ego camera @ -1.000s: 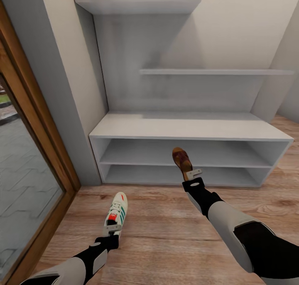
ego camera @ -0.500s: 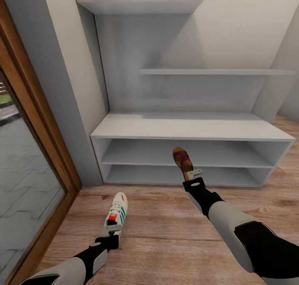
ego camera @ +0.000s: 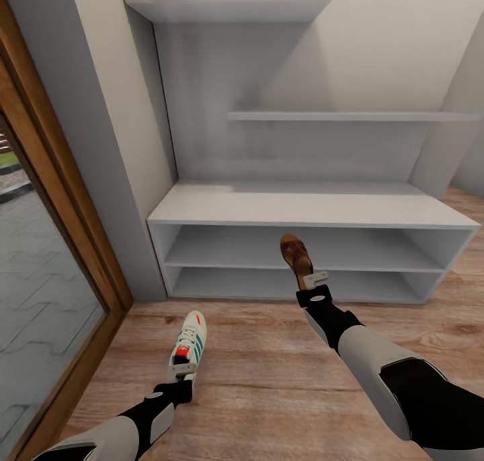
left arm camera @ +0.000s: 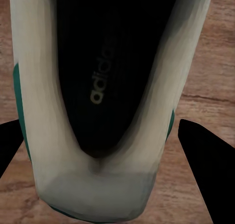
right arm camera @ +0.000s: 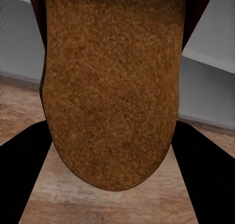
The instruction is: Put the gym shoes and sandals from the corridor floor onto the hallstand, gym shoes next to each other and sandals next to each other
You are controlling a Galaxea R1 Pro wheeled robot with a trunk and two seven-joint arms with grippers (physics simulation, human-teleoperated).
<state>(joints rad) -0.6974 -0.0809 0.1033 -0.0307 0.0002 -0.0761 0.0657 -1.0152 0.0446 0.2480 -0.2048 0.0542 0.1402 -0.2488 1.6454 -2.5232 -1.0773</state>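
Left gripper (ego camera: 183, 369) open around heel of gym shoe (ego camera: 189, 343). Shoe sticks out ahead of gripper, toe forward, over wood corridor floor (ego camera: 255, 380). In left wrist view, shoe (left arm camera: 98, 101) sits between two dark fingers (left arm camera: 208, 170), black inside showing.

Right gripper (ego camera: 313, 279) clamped on back end of brown sandal (ego camera: 296, 256). Sandal points up and away from gripper, in front of hallstand (ego camera: 309, 205) shelf openings. In right wrist view, sandal (right arm camera: 112, 87) is big and close between fingers (right arm camera: 205, 180), grey shelf edge behind it.

Bench top (ego camera: 309, 205) bare (2 open compartments below); left wall (ego camera: 114, 111) crowds.
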